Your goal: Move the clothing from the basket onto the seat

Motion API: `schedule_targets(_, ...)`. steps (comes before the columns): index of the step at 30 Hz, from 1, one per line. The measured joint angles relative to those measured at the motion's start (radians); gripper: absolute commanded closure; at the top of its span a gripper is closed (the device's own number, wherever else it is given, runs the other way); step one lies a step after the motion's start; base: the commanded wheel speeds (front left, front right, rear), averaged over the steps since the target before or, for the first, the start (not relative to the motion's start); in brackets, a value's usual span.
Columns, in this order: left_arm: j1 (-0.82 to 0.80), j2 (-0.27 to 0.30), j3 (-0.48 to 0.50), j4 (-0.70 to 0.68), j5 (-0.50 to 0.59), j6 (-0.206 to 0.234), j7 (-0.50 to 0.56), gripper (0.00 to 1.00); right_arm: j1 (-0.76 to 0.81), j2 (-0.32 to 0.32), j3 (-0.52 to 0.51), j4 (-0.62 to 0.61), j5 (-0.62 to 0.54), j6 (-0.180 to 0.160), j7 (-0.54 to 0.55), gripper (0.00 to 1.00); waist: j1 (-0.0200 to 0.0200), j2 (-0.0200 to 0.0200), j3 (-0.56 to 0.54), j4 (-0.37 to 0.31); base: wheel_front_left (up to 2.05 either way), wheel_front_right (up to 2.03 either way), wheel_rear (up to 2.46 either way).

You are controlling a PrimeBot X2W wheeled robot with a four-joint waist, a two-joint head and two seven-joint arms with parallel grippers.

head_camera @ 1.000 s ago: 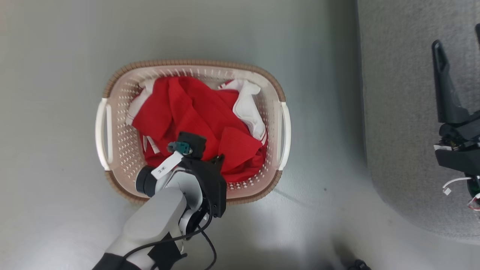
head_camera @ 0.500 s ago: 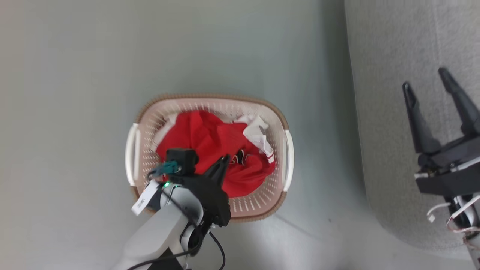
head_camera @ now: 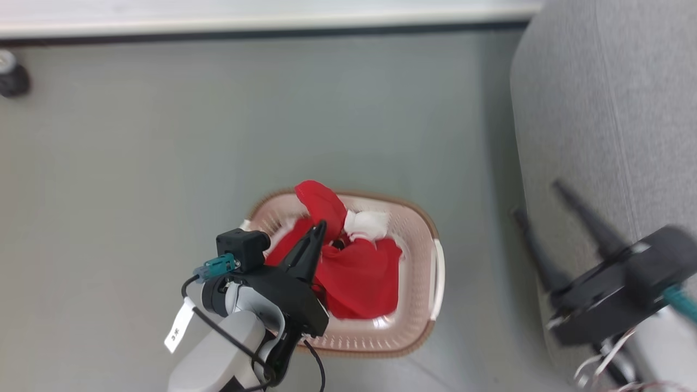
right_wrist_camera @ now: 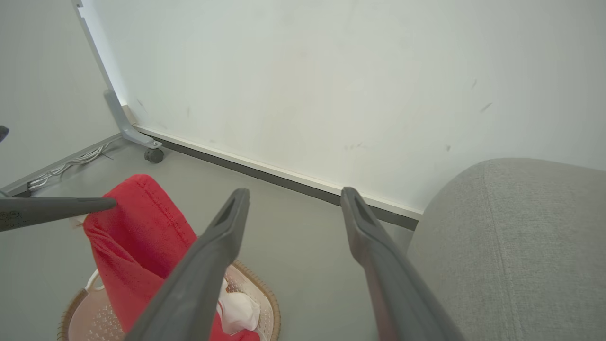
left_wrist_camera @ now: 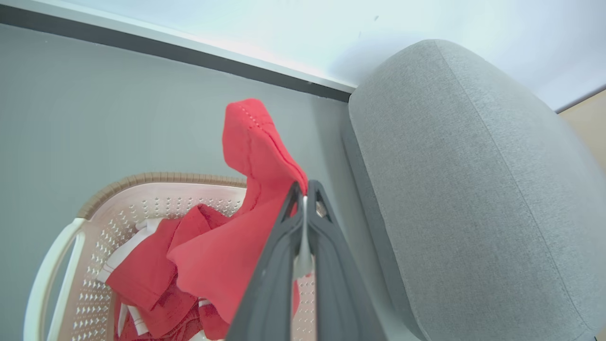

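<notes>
Head view: the left gripper [head_camera: 320,226], pressed together, pinches a fold of the red clothing [head_camera: 359,277], raised above the far rim of the basket [head_camera: 419,335]; the rest lies inside. The right gripper [head_camera: 538,198] hangs spread, holding nothing, at the edge of the seat [head_camera: 599,109] nearest the basket.

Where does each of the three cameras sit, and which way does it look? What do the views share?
Head view: on the head, looking down at the floor and basket; shows the shut left gripper pinching the clothing and the open right gripper near the seat.
Left wrist view: on the left wrist, looking along its closed fingers at clothing, basket and seat.
Right wrist view: on the right wrist, looking between its open fingers toward the wall.
Shared: both wrist views show clothing and seat.
</notes>
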Motion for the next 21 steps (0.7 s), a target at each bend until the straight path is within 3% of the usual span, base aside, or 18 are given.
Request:
schedule_targets(11, 0.074, 0.049, -0.007, -0.178, 0.041, -0.002, -0.008, 1.0, 0.033, 0.069, 0.166, 0.049, -0.007, 0.0, 0.007, 0.0, -0.0001, 0.0, -0.149, 0.051, 0.0, 0.0, 0.0)
schedule_targets(21, 0.125, 0.078, -0.039, -0.454, 0.098, 0.018, -0.009, 1.0, 0.027, 0.116, 0.24, 0.071, -0.002, 0.0, 0.007, 0.0, -0.0002, 0.0, -0.274, 0.083, 0.0, 0.0, 0.0)
